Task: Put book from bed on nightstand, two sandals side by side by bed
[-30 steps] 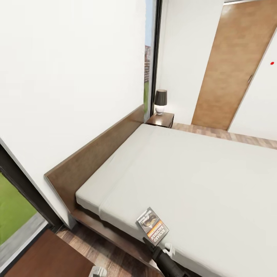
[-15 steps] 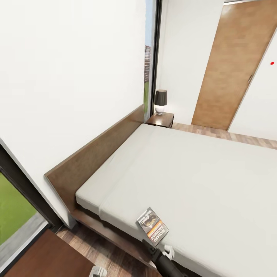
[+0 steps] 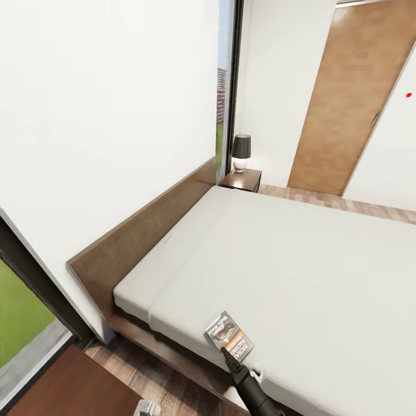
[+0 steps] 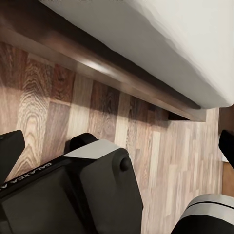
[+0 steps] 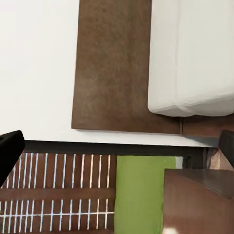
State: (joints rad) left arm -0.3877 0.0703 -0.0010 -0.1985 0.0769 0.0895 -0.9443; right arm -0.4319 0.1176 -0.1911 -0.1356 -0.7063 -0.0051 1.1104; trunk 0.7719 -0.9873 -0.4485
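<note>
One arm matters here: the right gripper [image 3: 236, 363] reaches up from the bottom of the head view and meets the book [image 3: 229, 340] at its near short end. The book lies flat, cover up, on the bed [image 3: 300, 260], close to the mattress edge on the robot's side and well down from the headboard [image 3: 144, 231]. Its long axis runs on a slant, roughly in line with the forearm, so the book lies straight ahead of the jaws rather than to either side. Whether a finger is above the cover or sliding under its edge, I cannot tell.

In the right wrist view the fingertips [image 5: 9, 146] sit at opposite edges of the picture, so the jaws are spread wide and grip nothing. The left gripper's fingertips [image 4: 9, 151] are spread too, hanging over the wood floor [image 4: 44, 107] beside the bed frame, farther from the book; the right arm is plainly the nearer one.

Compared with a second ago, the right gripper has pushed forward: its dark tip was then just short of the book and now overlaps the near corner. The book has not shifted.

What looks like a nightstand [image 3: 63, 387] shows at the lower left, near the head of the bed; another, carrying a lamp [image 3: 241, 151], stands on the far side.
</note>
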